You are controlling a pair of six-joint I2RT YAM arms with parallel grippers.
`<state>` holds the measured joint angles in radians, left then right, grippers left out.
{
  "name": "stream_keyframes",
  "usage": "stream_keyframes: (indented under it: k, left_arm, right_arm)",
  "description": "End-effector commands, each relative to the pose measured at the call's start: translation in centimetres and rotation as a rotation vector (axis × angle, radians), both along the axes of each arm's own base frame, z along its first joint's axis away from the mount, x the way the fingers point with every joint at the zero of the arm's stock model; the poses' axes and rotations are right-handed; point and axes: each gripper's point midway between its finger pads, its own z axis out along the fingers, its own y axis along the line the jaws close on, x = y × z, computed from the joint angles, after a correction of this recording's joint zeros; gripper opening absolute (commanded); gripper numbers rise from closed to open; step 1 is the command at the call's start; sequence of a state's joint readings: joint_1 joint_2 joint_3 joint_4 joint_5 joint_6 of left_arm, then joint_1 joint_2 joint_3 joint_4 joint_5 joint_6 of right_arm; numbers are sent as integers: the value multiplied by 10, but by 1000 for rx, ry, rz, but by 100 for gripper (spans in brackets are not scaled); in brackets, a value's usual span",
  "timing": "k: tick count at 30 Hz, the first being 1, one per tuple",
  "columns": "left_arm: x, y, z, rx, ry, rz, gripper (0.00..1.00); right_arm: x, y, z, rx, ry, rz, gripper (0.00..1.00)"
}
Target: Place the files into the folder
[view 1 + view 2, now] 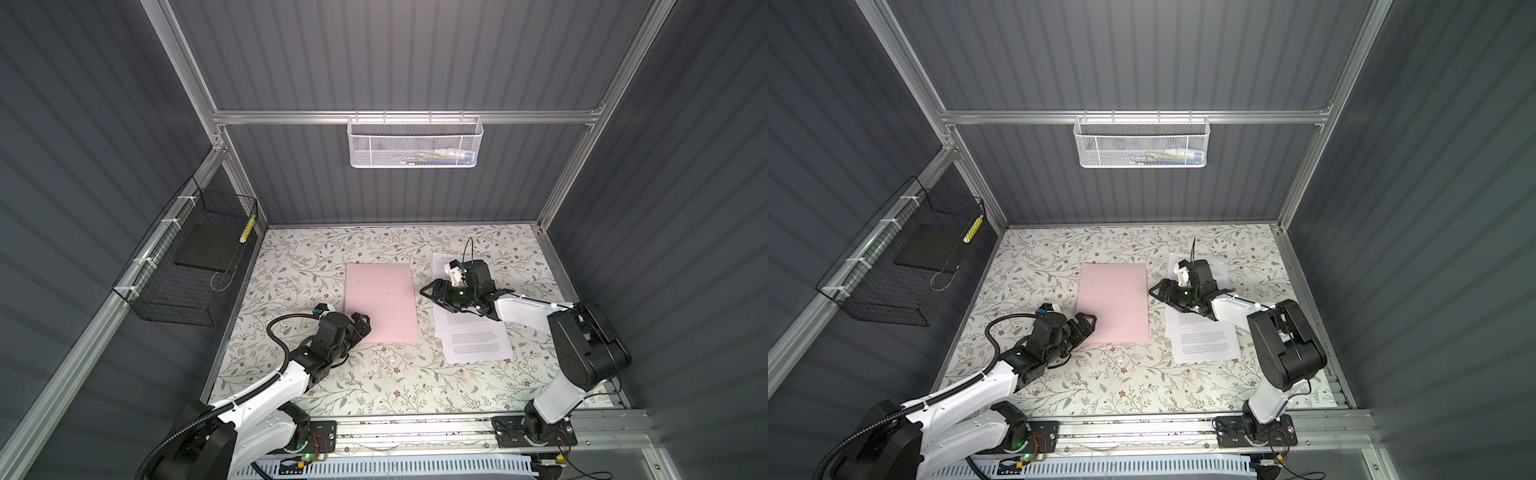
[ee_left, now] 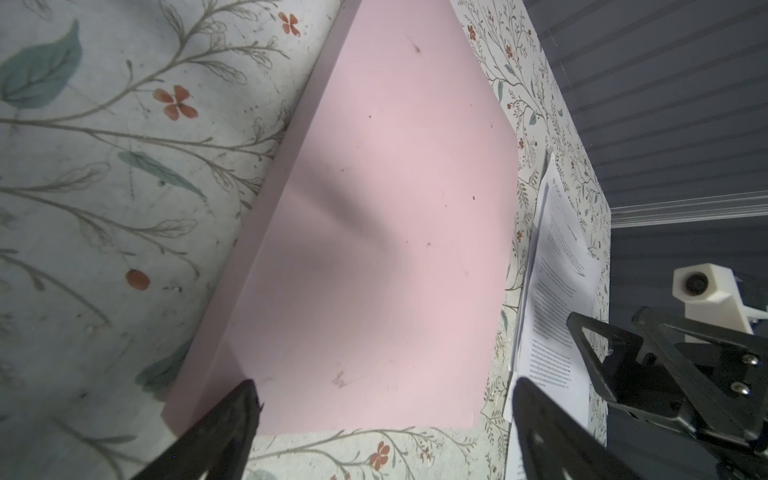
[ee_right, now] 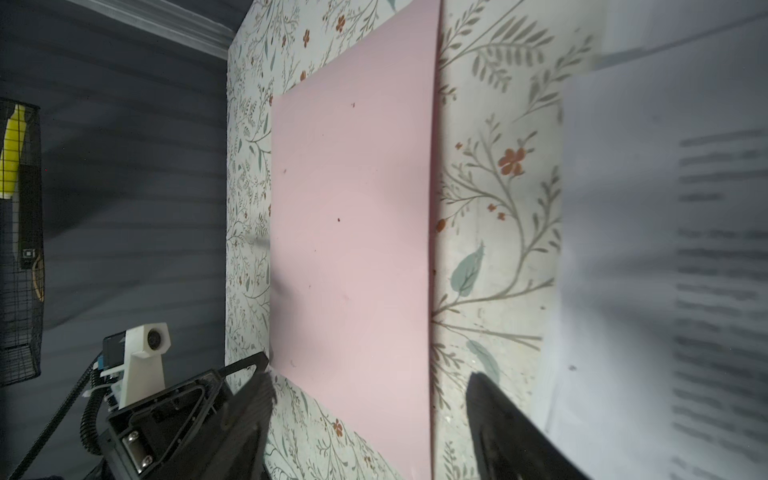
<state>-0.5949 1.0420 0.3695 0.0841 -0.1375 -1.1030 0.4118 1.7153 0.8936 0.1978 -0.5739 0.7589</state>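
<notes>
Arms (image 1: 270, 386) reach low; left pincer (image 1: 360, 328) wide at folder (image 1: 380, 299) corner, right pincer (image 1: 434, 297) wide at files' (image 1: 478, 340) edge.

**Free room and obstacles**
- Table (image 1: 316, 266): far and near strips bare, open to passage.
- Lane between folder (image 1: 380, 301) and files (image 1: 473, 338): narrow; right gripper (image 1: 432, 296) over it (jaws apart).
- Folder's near left corner: left gripper (image 1: 360, 323) there, contact unclear.
- Left wall: black wire basket (image 1: 187, 266), off the table.
- Back rail: white mesh basket (image 1: 415, 141), well above.
</notes>
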Motion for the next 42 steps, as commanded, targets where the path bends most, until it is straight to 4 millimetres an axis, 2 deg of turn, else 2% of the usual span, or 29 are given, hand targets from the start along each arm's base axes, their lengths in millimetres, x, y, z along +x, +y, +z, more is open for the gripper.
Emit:
stream_keyframes:
  k: [1, 5, 10, 15, 21, 31, 42]
  left_arm:
    - [6, 1, 14, 32, -42, -5, 95]
    - [7, 2, 21, 48, -59, -14, 95]
    - [-4, -3, 6, 1, -2, -33, 94]
    - [-15, -1, 0, -18, 34, -39, 94]
    - [-26, -2, -9, -36, 66, -44, 94]
    - [-24, -12, -26, -55, 86, -61, 93]
    - [-23, -5, -31, -89, 49, -15, 93]
  right_arm:
    - [2, 18, 1, 28, 6, 50, 70]
    - [-1, 25, -12, 6, 37, 72, 68]
    - [-1, 25, -25, -35, 65, 80, 68]
    - [-2, 27, -34, -42, 90, 82, 68]
    - [-1, 29, -37, -38, 97, 84, 68]
    - [-1, 33, -40, -28, 108, 91, 68]
    - [-2, 37, -43, -8, 123, 98, 67]
